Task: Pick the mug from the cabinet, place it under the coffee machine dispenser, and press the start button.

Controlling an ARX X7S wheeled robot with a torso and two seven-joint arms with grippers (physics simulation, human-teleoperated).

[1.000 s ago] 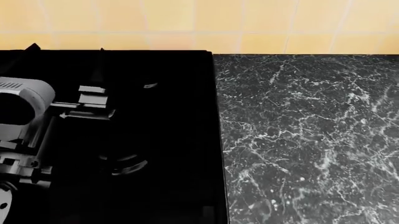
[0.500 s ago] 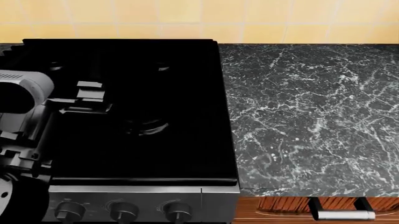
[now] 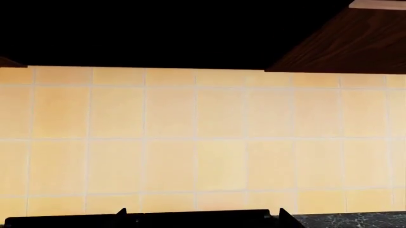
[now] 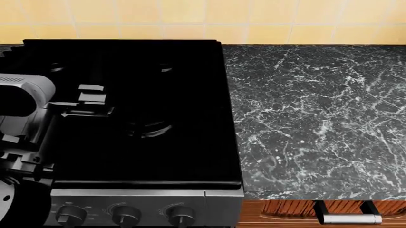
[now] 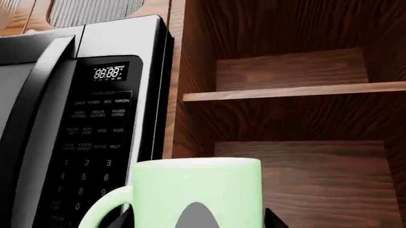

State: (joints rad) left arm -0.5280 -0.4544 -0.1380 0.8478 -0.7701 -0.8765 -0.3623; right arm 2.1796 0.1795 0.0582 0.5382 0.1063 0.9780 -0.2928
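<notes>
Mug right at our right end effector, in front of the open cabinet

We see the mug (image 5: 197,192) upright, handle toward the microwave (image 5: 82,118), filling the right wrist view; whether that end effector grips it, we cannot tell. The left end effector (image 4: 89,102) hangs empty over the stove (image 4: 140,142), far less near.

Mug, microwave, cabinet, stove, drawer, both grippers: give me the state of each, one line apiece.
mug: upright, handle toward the microwave, close in front of the right wrist camera.
microwave: door shut, display lit.
cabinet: open, visible shelves bare.
stove: no flame, nothing on it.
drawer: shut.
left gripper: over the stove, empty.
right gripper: unclear.
</notes>
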